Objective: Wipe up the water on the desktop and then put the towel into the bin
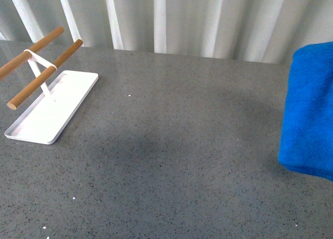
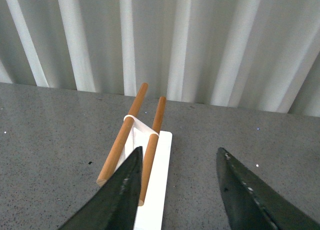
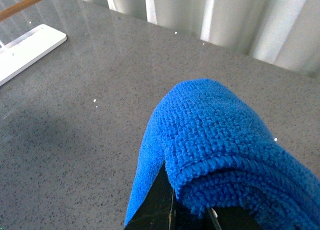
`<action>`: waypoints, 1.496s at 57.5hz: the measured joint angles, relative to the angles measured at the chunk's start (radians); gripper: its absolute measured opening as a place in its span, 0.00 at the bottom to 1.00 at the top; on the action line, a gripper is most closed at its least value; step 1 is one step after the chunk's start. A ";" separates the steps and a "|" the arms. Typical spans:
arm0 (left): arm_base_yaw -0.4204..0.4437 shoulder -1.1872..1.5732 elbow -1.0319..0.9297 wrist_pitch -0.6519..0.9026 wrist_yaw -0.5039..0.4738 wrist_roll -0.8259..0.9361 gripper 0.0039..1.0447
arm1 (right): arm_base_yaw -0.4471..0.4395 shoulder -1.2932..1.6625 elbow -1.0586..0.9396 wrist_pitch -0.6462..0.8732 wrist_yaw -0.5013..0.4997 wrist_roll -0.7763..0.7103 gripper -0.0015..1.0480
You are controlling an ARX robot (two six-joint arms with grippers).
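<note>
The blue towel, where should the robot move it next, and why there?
Probably lower the right end effector a little toward the desktop and leftward. The towel hangs from it at the right edge of the front view, apparently off the surface, while a faint darker patch, perhaps the water, lies nearer the middle.

desktop (image 1: 171,145): you see dark grey, finely speckled dark and light.
towel (image 1: 309,109): bright blue all over, at your 3 o'clock.
tray (image 1: 57,111): plain white, at 9 o'clock.
rods (image 1: 44,75): warm wood-brown.
backdrop (image 1: 208,20): pale white-grey vertical ribs, at 12 o'clock.
left gripper (image 2: 178,155): black fingers (image 2: 122,190).
</note>
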 joint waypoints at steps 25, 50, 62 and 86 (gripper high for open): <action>0.000 -0.466 -0.076 -0.393 0.000 0.007 0.03 | 0.027 -0.005 0.000 -0.071 0.042 -0.051 0.04; 0.000 -0.796 -0.090 -0.682 0.000 0.007 0.03 | 0.092 -0.055 -0.001 -0.100 0.110 -0.066 0.04; 0.000 -0.912 -0.090 -0.790 0.000 0.007 0.03 | 0.130 -0.094 -0.010 -0.133 0.130 -0.073 0.04; 0.000 -1.089 -0.090 -0.964 0.000 0.007 0.03 | 0.134 -0.106 -0.007 -0.159 0.135 -0.075 0.04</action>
